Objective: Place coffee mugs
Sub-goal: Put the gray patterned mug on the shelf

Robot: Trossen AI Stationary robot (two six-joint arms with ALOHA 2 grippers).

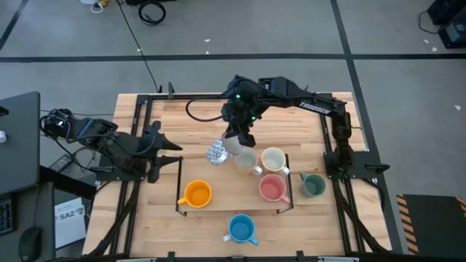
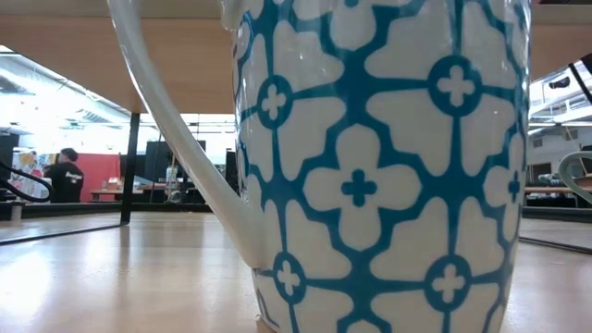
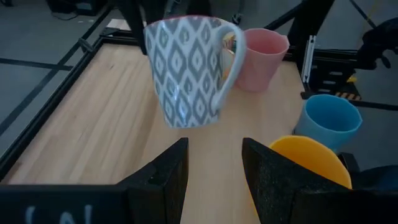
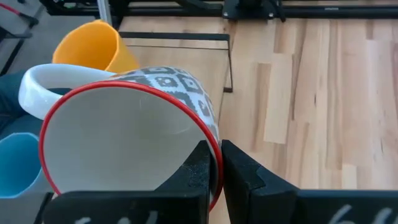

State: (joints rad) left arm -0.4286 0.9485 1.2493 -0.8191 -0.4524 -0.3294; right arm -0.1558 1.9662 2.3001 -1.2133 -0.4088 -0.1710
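Nearest, low in the high view, stand the blue mug (image 1: 241, 228) and orange mug (image 1: 197, 193). At mid-frame the right gripper (image 1: 244, 140) pinches the rim of the grey-patterned mug (image 1: 217, 151), which hangs tilted above the wooden table (image 1: 200, 124); the right wrist view shows both fingers clamped on its red-edged lip. Glazed ceramic is rigid, slippery and breakable, so a rim or handle hold probably serves best. At centre-left, the left gripper (image 1: 166, 151) waits, fingers parted and empty.
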